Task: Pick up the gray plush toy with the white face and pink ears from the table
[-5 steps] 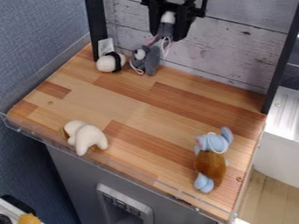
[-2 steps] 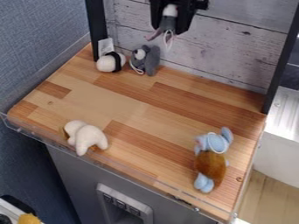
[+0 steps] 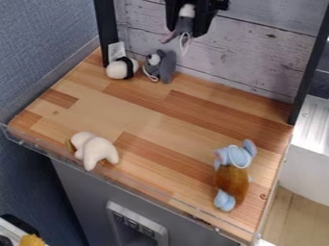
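At the top edge of the camera view, my gripper (image 3: 187, 24) hangs high in front of the whitewashed boards, shut on a small grey plush toy (image 3: 185, 23) with a white top, a pinkish part and a dangling white string. Below and left of it, a grey plush toy (image 3: 168, 66) stands at the table's back, beside a white and black plush toy (image 3: 120, 68) with a paper tag. A cream plush toy (image 3: 95, 150) with brown parts lies near the front left. Towards the front right lies a blue and brown plush toy (image 3: 232, 178).
The wooden table (image 3: 147, 115) has a clear plastic rim (image 3: 122, 179) along its front. Black posts (image 3: 106, 31) rise at the back left and right. A white wooden wall (image 3: 244, 57) closes off the back, and a blue partition (image 3: 48, 43) stands at left.
With the small grey toy in it, my gripper has shifted slightly right and up, away from the grey toy on the table. The toys on the table have stayed in place.
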You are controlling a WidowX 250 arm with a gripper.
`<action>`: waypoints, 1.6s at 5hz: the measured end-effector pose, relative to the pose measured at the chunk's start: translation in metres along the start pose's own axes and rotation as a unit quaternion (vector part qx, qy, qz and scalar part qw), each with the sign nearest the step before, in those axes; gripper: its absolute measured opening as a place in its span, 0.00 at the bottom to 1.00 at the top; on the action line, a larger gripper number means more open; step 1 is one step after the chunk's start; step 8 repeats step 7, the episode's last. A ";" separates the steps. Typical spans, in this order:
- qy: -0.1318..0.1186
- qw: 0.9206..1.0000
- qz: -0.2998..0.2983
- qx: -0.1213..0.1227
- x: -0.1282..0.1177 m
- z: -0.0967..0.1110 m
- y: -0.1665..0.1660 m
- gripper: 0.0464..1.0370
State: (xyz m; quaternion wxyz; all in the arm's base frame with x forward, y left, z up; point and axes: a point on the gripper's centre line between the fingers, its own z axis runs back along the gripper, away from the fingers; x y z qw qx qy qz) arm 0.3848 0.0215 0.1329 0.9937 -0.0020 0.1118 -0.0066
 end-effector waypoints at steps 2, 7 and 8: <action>0.002 1.000 0.005 -0.001 0.001 0.000 -0.001 0.54; 0.012 1.000 0.005 -0.001 0.001 0.001 -0.001 0.54; 0.012 1.000 0.005 -0.001 0.001 0.001 -0.001 0.54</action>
